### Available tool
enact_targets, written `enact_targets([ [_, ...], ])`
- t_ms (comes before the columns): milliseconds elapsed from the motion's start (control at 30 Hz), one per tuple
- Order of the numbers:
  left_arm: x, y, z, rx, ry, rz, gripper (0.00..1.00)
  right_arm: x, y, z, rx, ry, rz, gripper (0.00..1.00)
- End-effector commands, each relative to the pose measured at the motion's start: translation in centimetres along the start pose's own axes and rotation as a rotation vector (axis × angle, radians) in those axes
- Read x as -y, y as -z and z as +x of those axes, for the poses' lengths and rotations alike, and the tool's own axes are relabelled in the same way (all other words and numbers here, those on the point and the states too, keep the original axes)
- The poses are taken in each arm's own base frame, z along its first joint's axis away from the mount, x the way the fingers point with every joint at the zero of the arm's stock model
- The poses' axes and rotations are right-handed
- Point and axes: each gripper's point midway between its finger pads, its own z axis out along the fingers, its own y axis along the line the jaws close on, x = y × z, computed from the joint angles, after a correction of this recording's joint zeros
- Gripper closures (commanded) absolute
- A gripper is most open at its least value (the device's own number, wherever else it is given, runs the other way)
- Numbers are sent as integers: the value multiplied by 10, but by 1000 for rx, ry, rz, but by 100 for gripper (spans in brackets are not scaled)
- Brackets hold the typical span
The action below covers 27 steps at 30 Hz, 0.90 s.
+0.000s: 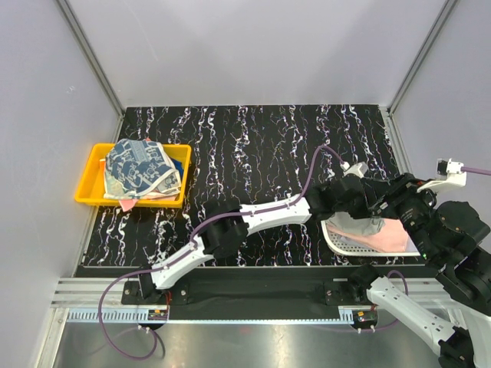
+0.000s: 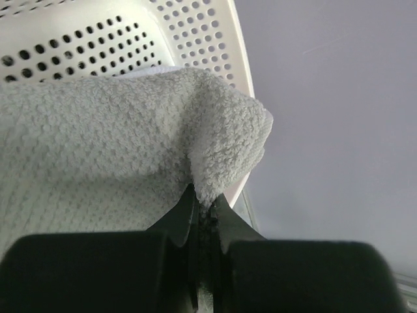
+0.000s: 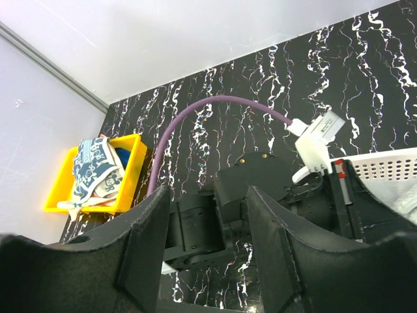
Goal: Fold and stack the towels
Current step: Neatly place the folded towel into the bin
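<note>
My left gripper (image 2: 205, 195) is shut on a bunched fold of a whitish waffle-weave towel (image 2: 130, 143) that lies in the white mesh basket (image 2: 195, 32). From above, the left arm stretches across the table to that basket (image 1: 337, 239) at the right, where a pale pink towel (image 1: 393, 236) lies beside the whitish one (image 1: 367, 228). Blue-patterned white towels (image 1: 138, 170) are piled in the yellow tray (image 1: 90, 188) at the left. My right gripper (image 3: 207, 192) hangs open and empty above the left arm's wrist (image 3: 260, 189), near the basket.
The black marbled tabletop (image 1: 253, 146) runs between tray and basket. The left arm's purple cable (image 3: 195, 111) arcs over it. Grey walls close in the back and both sides. The arm bases sit on the rail at the near edge.
</note>
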Motion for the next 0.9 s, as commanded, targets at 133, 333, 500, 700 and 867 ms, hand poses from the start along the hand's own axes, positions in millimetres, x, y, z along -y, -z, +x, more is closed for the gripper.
enact_targets([
  [133,54,-8,-7,6,26,210,100,4,2,-6,33,9,12,42],
  [333,48,-10,-3,-25,19,217,75,2,0,-4,27,5,5,42],
  [500,55,-7,-1,-49,-9,258,43,0,-3,-2,17,0,0,42],
  [700,61,6,-8,-48,-46,293,38,-2,-7,0,7,-3,0,42],
  [867,65,30,-28,-17,-99,313,38,-4,-8,0,4,-7,-1,42],
])
